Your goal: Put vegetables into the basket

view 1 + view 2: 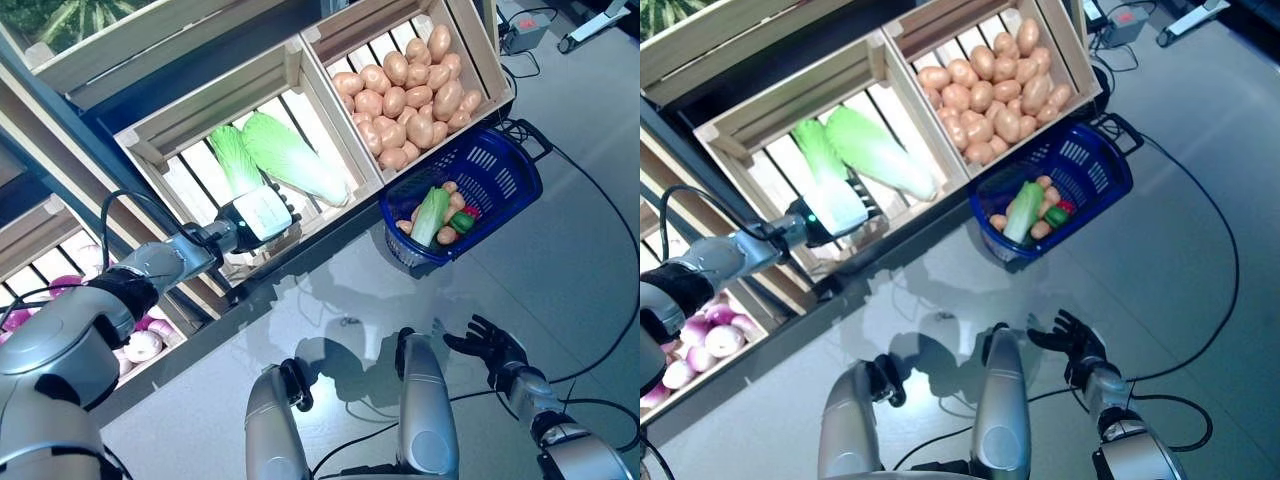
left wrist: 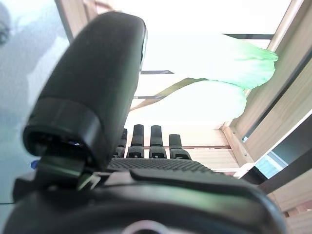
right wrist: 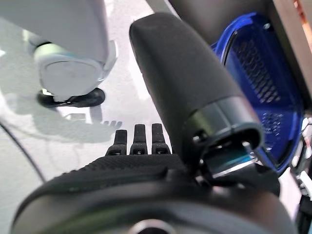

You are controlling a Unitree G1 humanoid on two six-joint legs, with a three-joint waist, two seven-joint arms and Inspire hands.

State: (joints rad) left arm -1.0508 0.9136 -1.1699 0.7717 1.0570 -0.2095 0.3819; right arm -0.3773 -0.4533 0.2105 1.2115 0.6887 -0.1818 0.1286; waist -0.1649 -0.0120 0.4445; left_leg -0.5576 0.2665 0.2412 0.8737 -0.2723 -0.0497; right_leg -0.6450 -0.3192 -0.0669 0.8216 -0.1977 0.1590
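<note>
At the far left, a lower wooden slatted crate holds purple and white onions. My left hand reaches into the middle pale wooden slatted crate, at its front edge, just beside the stalk ends of two long green-and-white napa cabbages that lie side by side on the slats. In the left wrist view my fingers extend straight toward the cabbages, thumb raised, closing on nothing; contact with the nearer cabbage cannot be confirmed.

To the right, a second wooden slatted crate is filled with brown potatoes. Below its front corner hangs a dark blue perforated plastic basket with a black handle. It already contains one green-and-white cabbage, several potatoes, a small green vegetable and something red beside it that I cannot identify.

At the lower right, my right hand hovers above the grey glossy floor, well apart from the basket, fingers spread and relaxed, empty. The right wrist view shows its fingers straight, with the basket beyond.
</note>
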